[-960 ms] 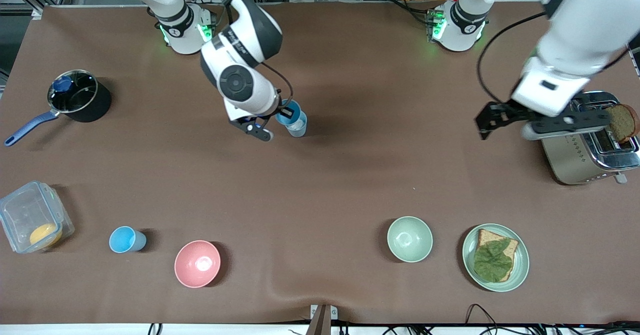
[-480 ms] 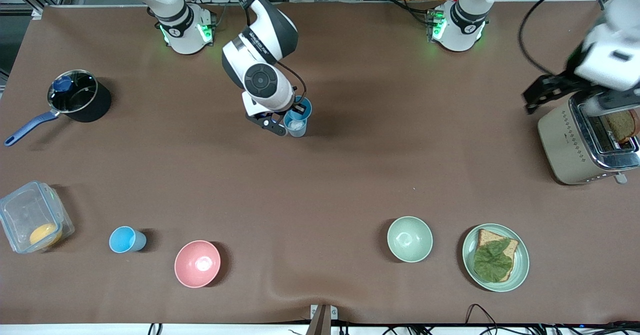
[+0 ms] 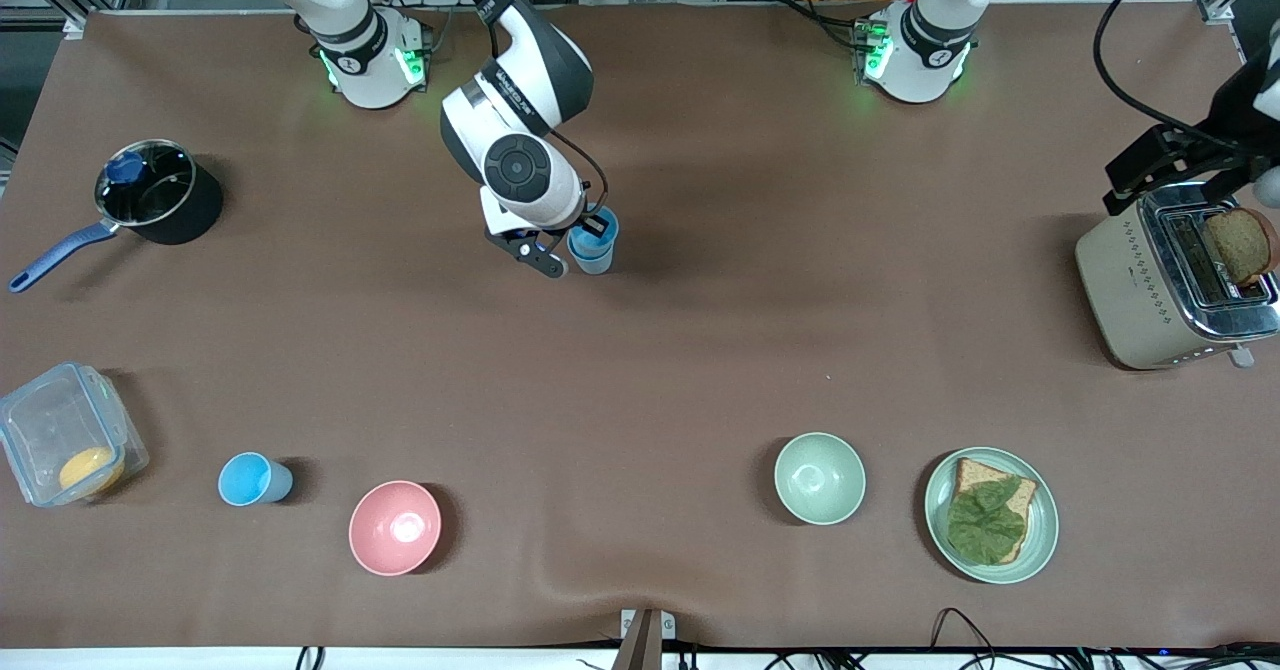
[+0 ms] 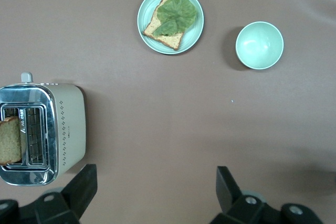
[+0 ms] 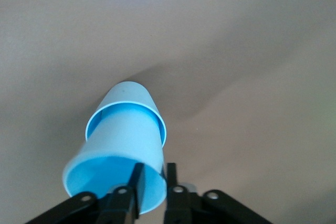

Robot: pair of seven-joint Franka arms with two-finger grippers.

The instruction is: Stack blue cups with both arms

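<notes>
My right gripper (image 3: 577,241) is opening around the rim wall of a bright sky-blue cup (image 3: 594,233), one finger inside and one outside. In the right wrist view the gripper (image 5: 152,180) is letting go of this cup (image 5: 122,157), nested in a duller grey-blue cup (image 5: 127,98) that stands on the brown table, in the part nearer the arm bases. Another sky-blue cup (image 3: 250,479) stands alone near the front edge, beside the pink bowl (image 3: 395,527). My left gripper (image 3: 1172,164) is open and empty, up beside the toaster (image 3: 1130,285); the left wrist view (image 4: 155,190) shows its fingers wide apart over bare table.
A toaster with a bread slice (image 3: 1240,245) stands at the left arm's end. A pale green bowl (image 3: 819,478) and a plate (image 3: 1040,540) with leaf-topped toast lie near the front. A saucepan (image 3: 155,195) and a clear container (image 3: 62,445) are at the right arm's end.
The right gripper brought the sky-blue cup down into the grey-blue cup. The left arm swung away from the middle, rising past the toaster toward its own end of the table.
</notes>
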